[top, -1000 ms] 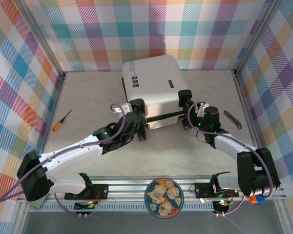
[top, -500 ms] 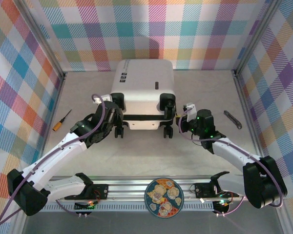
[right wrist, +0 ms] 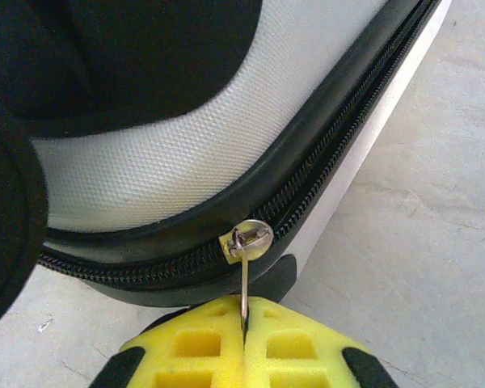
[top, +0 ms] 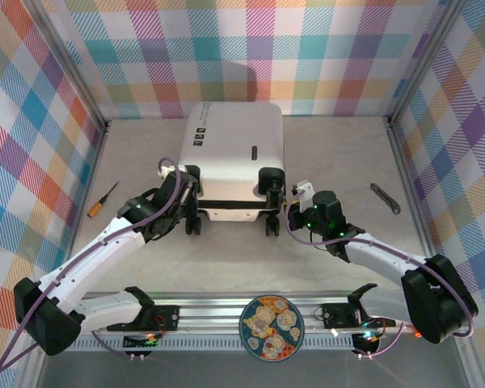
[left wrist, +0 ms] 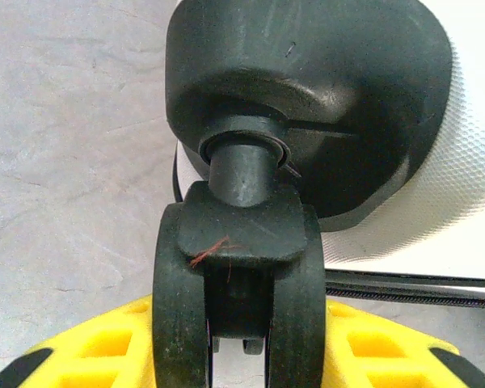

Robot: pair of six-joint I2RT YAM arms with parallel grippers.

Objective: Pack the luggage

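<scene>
Zipping-up step. The luggage (top: 234,153), a small white hard-shell suitcase, lies closed at the back middle of the pale table (top: 137,162). The right claw (right wrist: 244,323) is pinched tight on the silver metal zipper pull (right wrist: 245,279). The left claw (left wrist: 238,343), partly closed, clamps a black caster wheel (left wrist: 238,267). The next move probably calls for drawing the pull along the zipper band while the case is braced.

No writing can be read anywhere. The luggage (top: 234,137) carries a few small black marks (top: 199,138) on its white shell near the far left corner. In the top view they are too small to make out as letters or a brand
</scene>
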